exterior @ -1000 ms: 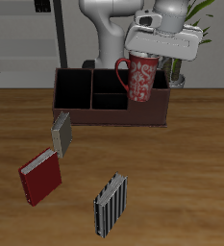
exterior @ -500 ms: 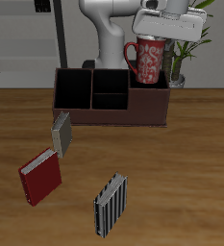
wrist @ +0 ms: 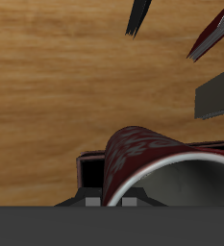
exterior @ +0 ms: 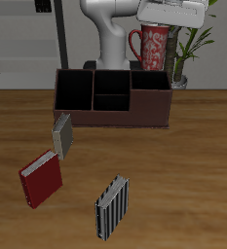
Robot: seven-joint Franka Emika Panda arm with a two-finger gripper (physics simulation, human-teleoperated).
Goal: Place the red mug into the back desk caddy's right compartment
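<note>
The red mug (exterior: 151,49), red with a pale speckled pattern, hangs upright in my gripper (exterior: 167,26), which is shut on its rim. It is held high in the air, above and a little behind the dark brown back desk caddy (exterior: 112,105). The mug is roughly over the caddy's large right compartment (exterior: 150,84), well clear of its walls. In the wrist view the mug (wrist: 142,154) fills the foreground with its white inside showing, and part of the caddy (wrist: 92,171) shows beside it. My fingertips are visible at the bottom edge of that view.
A grey book (exterior: 61,135) stands in front of the caddy. A red book (exterior: 41,179) and a striped book (exterior: 111,206) lie nearer the table's front edge. A potted plant (exterior: 188,49) stands behind the caddy, close to the mug.
My gripper has risen with the mug, from just above the caddy's rim to well above it, and shifted slightly farther back.
</note>
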